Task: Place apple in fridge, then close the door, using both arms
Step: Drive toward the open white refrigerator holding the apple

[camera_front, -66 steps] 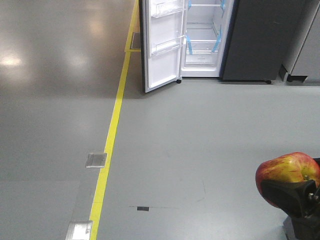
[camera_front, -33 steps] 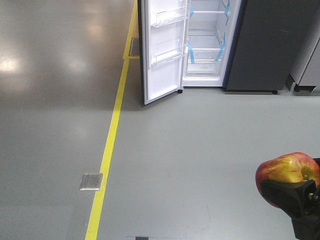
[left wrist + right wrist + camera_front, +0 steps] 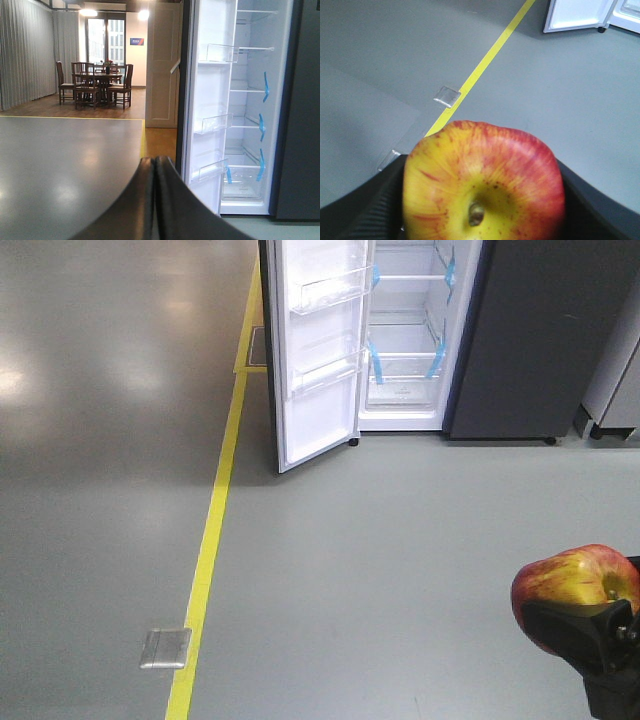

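- Apple [image 3: 572, 585] is carried at the near right of the front view, well apart from the fridge [image 3: 410, 340], which stands at the far side of the grey floor [image 3: 350, 540].
- Neither part of the task is judged to be done: the apple has not been set inside, and the door [image 3: 315, 350] is swung wide open at the left of the white compartment.
- Left to be done, as judged from this: the approach across the floor, the placing of the apple inside, its release, and the shutting of the door.
- The jaws of the right arm [image 3: 605, 680] are clamped around the apple. In the right wrist view, black ribbed pads [image 3: 365, 210] are seen against both of its sides, with the stem dimple turned toward the camera.
- The jaws of the left arm [image 3: 155, 210] are pressed together with nothing between them. They are pointed toward the open fridge, and nothing is touched by them.
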`<state>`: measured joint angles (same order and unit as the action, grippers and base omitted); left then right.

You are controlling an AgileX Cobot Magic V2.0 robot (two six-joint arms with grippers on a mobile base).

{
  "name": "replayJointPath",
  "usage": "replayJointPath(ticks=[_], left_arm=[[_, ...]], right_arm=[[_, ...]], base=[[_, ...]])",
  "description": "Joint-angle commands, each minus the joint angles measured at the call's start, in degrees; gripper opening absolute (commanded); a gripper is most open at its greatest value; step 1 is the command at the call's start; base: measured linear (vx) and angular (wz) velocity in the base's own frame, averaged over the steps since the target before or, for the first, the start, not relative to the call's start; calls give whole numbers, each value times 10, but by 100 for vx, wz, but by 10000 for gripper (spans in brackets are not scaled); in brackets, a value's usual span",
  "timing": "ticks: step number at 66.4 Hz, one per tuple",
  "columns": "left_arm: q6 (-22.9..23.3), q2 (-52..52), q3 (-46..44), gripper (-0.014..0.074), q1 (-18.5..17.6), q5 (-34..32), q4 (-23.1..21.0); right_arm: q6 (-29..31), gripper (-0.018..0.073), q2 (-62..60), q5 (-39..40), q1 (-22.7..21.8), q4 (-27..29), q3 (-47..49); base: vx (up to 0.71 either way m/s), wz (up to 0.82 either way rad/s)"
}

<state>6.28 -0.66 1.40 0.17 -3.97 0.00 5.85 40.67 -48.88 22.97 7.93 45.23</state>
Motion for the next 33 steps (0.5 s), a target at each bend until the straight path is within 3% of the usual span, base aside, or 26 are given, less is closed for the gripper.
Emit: replayJointPath(ticks=[1,33], left_arm=[[4,-9,16,-6,-1,-41,0],[4,-9,16,-6,-1,-41,0]], right_arm=[[1,194,-3,39,-1,5,17],[1,194,-3,39,-1,5,17]], base=[[26,-3],[22,0]])
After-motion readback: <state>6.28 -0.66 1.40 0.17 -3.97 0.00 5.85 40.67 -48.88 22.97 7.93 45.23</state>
